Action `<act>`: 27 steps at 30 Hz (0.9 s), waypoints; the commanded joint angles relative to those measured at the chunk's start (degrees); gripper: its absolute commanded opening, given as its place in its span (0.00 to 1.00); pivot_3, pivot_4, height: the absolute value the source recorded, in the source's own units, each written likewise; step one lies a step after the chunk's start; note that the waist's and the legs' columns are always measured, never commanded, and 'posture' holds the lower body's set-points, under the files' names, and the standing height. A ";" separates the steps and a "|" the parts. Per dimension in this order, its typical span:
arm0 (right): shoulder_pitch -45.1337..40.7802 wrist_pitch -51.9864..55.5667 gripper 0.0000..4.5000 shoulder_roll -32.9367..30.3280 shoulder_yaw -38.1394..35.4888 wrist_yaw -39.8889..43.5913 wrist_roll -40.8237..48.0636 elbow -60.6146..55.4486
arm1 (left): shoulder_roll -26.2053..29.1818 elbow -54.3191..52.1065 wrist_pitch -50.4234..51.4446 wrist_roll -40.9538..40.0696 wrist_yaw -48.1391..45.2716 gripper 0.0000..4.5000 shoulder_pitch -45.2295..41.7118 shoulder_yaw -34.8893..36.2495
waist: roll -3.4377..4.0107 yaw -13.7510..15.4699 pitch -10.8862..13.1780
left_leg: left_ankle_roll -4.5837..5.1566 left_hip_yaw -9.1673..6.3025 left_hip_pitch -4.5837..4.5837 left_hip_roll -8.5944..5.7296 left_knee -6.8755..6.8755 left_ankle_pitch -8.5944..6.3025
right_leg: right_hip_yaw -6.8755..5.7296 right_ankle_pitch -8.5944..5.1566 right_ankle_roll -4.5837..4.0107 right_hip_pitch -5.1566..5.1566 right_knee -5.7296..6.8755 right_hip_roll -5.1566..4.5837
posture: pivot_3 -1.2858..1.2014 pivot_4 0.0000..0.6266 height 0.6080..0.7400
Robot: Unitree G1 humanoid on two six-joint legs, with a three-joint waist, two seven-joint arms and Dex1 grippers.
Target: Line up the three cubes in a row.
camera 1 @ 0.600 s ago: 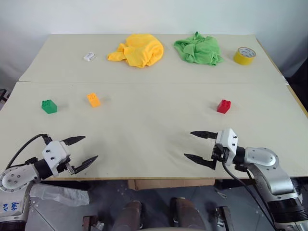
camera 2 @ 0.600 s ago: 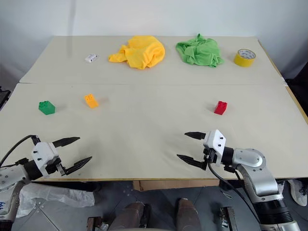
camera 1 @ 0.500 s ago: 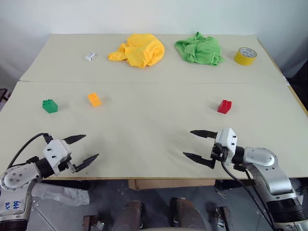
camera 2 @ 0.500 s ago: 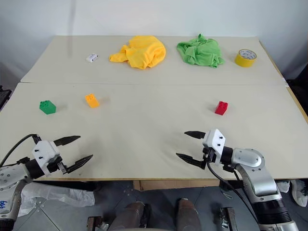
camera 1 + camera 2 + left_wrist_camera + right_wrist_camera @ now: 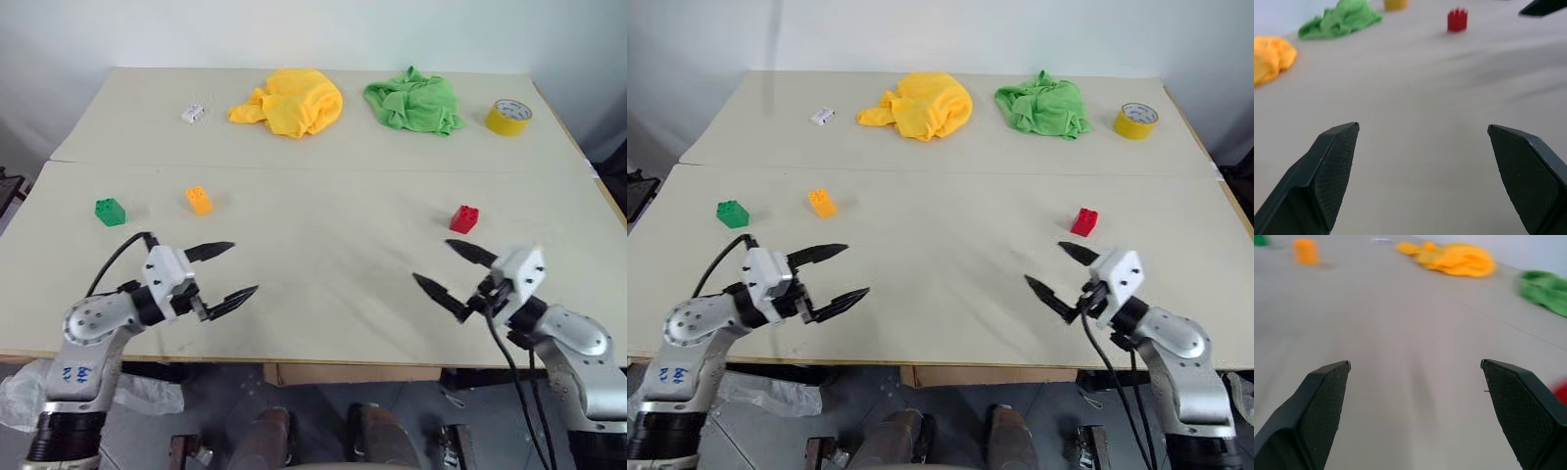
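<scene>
Holding both end effectors, left [image 5: 221, 271] and right [image 5: 454, 268], wide open and empty above the tabletop [image 5: 323, 225], because red [image 5: 463, 218], green [image 5: 110, 211] and orange-yellow [image 5: 199, 200] cubes sit scattered, ungrasped.

my beige table [image 5: 323, 284] carries green block [image 5: 110, 211], orange block [image 5: 199, 200], red block [image 5: 464, 218], white block [image 5: 193, 113], yellow cloth [image 5: 292, 101], green cloth [image 5: 415, 102], tape roll [image 5: 509, 117].
</scene>
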 commanded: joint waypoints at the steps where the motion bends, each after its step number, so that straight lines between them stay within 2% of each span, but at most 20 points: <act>1: 3.35 -3.51 1.00 0.16 -3.96 -1.37 -1.10 -1.66 | -2.98 -1.08 0.61 -0.44 1.33 0.99 -2.78 -2.99 | 0.01 -0.05 -0.01 | 0.00 0.00 0.00 0.00 0.01 0.00 | 0.01 0.00 0.00 0.00 0.02 0.00 | 0.52 0.24 1.00; 3: 5.60 -8.41 1.00 4.83 -8.23 -8.76 -4.18 1.43 | -6.56 0.66 0.05 1.46 0.34 0.99 -7.15 -8.53 | 0.01 0.03 -0.02 | 0.00 0.03 0.01 0.02 0.02 0.00 | 0.02 0.00 0.00 -0.01 0.03 0.06 | 0.52 0.24 1.00; 5: 5.34 -12.40 1.00 7.75 -11.45 -15.65 -7.97 4.34 | -8.02 2.60 -1.94 3.17 0.33 0.99 -9.83 -9.95 | -0.02 0.06 -0.04 | -0.02 0.02 0.01 0.01 0.11 0.01 | -0.03 0.00 0.01 0.02 0.05 0.11 | 0.52 0.24 1.00; 7: 3.65 -10.11 1.00 8.97 -10.93 -19.22 -8.91 3.07 | -7.22 4.70 -3.50 4.94 0.45 0.99 -11.13 -9.58 | 0.00 -0.24 -0.05 | 0.00 0.14 0.02 -0.08 0.14 0.02 | 0.02 0.02 0.03 -0.02 0.07 0.15 | 0.52 0.24 1.00; 11: -3.40 1.05 1.00 8.47 -4.57 -24.52 -11.29 -1.81 | -6.00 7.25 -3.24 4.42 -0.82 0.99 -12.40 -8.99 | 0.02 -1.75 -0.06 | -0.05 0.72 0.48 0.10 -0.26 0.06 | 0.19 0.01 0.03 -0.04 0.09 0.21 | 0.52 0.24 1.00; 19: -25.73 37.24 1.00 10.12 -1.55 -38.55 -5.88 -5.31 | -5.86 6.00 -2.99 4.77 -0.82 0.99 -11.16 -8.79 | 0.04 -1.31 -0.07 | -0.10 0.81 0.55 0.23 -0.43 0.13 | 0.87 0.01 0.03 -0.10 0.08 0.24 | 0.52 0.24 1.00; 24: -34.95 43.56 1.00 10.28 1.21 -43.87 -10.61 3.20 | -5.64 5.28 -3.32 5.98 0.64 0.99 -9.65 -8.73 | 0.04 -1.41 -0.07 | -0.03 0.81 0.50 0.13 -0.46 0.10 | 0.89 0.02 0.03 -0.13 0.09 0.19 | 0.52 0.24 1.00; 27: -37.08 43.25 1.00 10.25 3.10 -46.03 -14.06 8.86 | -5.43 3.83 -2.80 6.00 1.48 0.99 -8.24 -8.50 | 0.04 -1.57 -0.07 | -0.02 0.82 0.48 0.11 -0.52 0.10 | 0.89 0.02 0.03 -0.17 0.09 0.18 | 0.52 0.24 1.00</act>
